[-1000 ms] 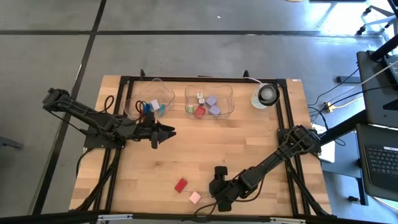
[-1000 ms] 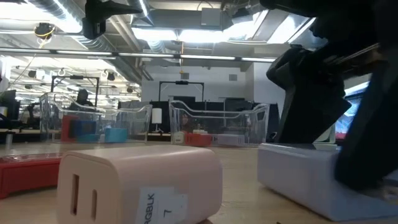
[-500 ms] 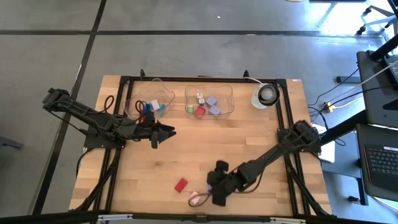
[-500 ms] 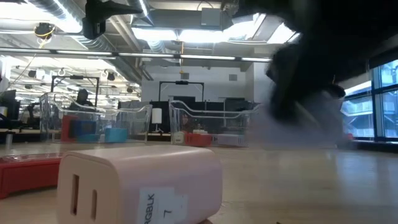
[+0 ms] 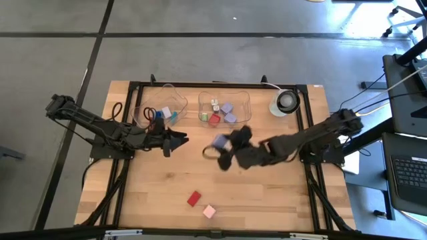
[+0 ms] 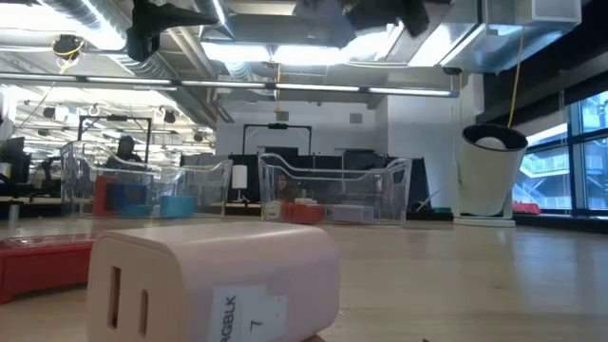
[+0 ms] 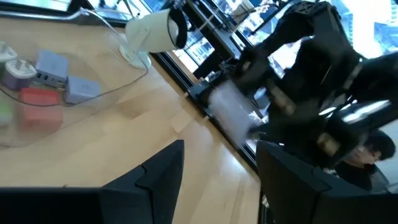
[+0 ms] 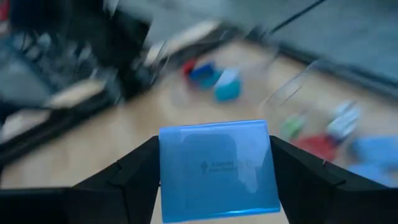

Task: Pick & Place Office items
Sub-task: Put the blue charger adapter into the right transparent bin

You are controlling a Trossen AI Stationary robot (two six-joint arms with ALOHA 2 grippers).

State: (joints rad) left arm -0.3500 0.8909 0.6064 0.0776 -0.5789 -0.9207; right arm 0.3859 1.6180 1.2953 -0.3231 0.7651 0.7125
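Now, from high above, the right gripper hangs over the middle of the table, just in front of the right clear tray. Its jaws are clamped on a lavender-blue block, likely to carry it to that tray, where other blocks already lie. The left gripper waits in front of the left clear tray. A red block and a pink block lie well apart from the trays, near the table's front edge.

From table height, the pink block fills the front, with both trays far behind.

From the left wrist, its jaws stand apart and hold nothing.

From the right wrist, the blue block sits tight between the fingers.
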